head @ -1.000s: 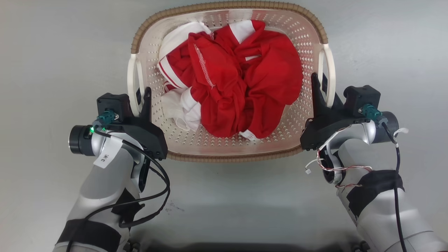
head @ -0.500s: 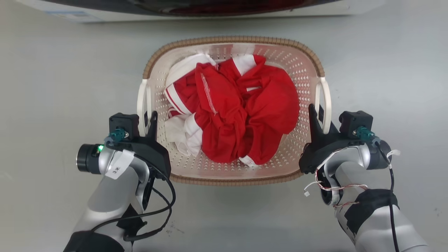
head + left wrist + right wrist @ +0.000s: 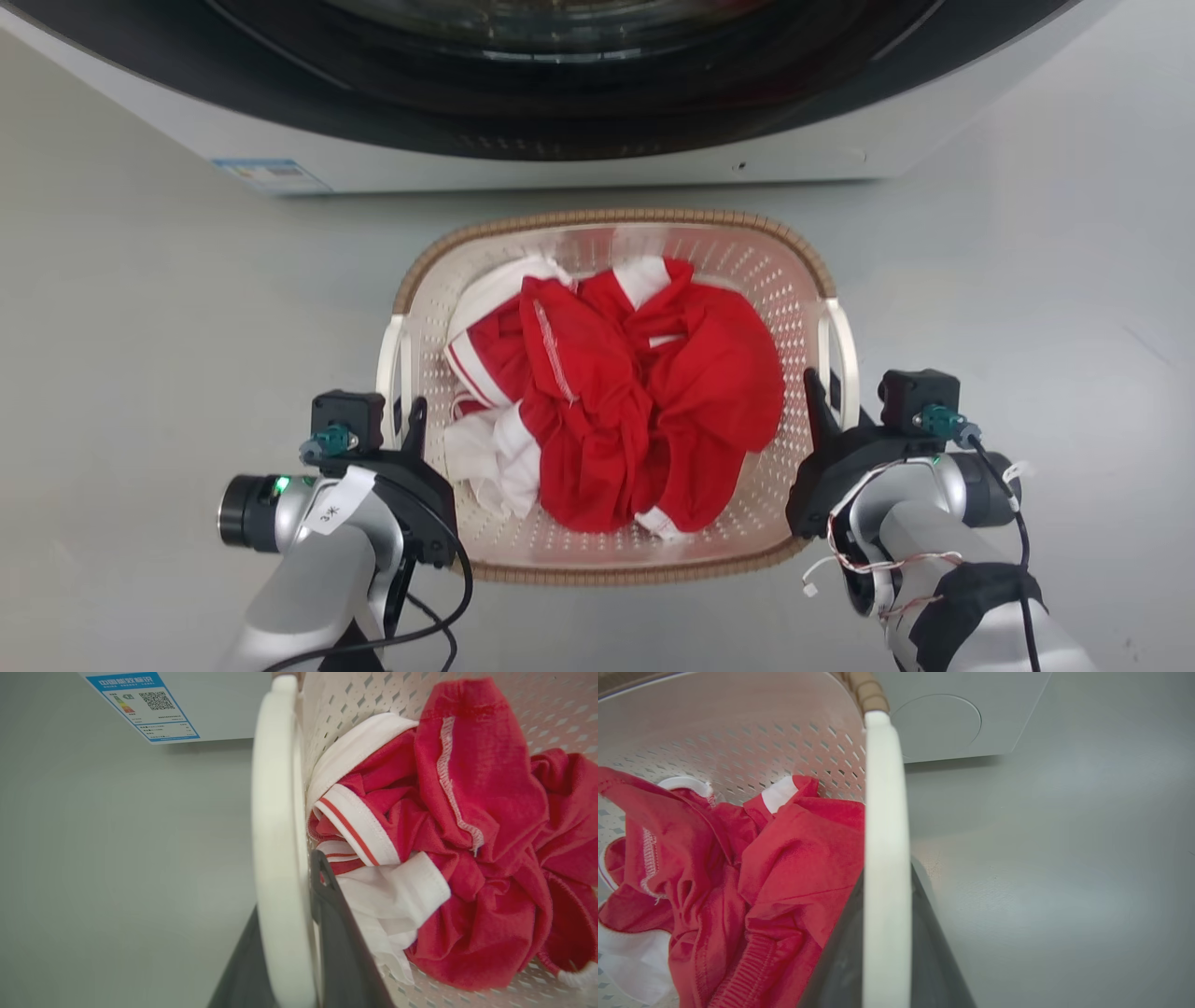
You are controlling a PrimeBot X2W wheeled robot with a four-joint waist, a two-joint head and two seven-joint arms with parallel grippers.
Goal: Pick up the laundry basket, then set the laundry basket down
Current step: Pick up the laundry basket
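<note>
Left fingers (image 3: 336, 933) are closed on the left handle (image 3: 275, 858), one finger inside the basket wall and one outside, with the white bar running between them. Right fingers (image 3: 840, 961) are clamped the same way on the right handle (image 3: 885, 858). Both grips are placed toward the robot-side end of the handles.

The basket (image 3: 616, 217) is held between the two arms over the floor (image 3: 140, 327), near the washer (image 3: 467, 173), with a long side facing it. Red and white clothes (image 3: 635, 411) are heaped inside. Whether the base is touching the floor cannot be told.

Step judged: the two-sided grasp is made, so the basket is in the lifting phase. The next move probably calls for both arms to be raised together and level, so the load is not tipped. The base would later be put down flat, the grips released and the fingers drawn clear of the handles. The far rim could be knocked on the washer if pushed forward.

Floor: plain grey, smooth, faintly scuffed. Washer: white body, dark round door, and a blue label (image 3: 271, 175) low on the front.
</note>
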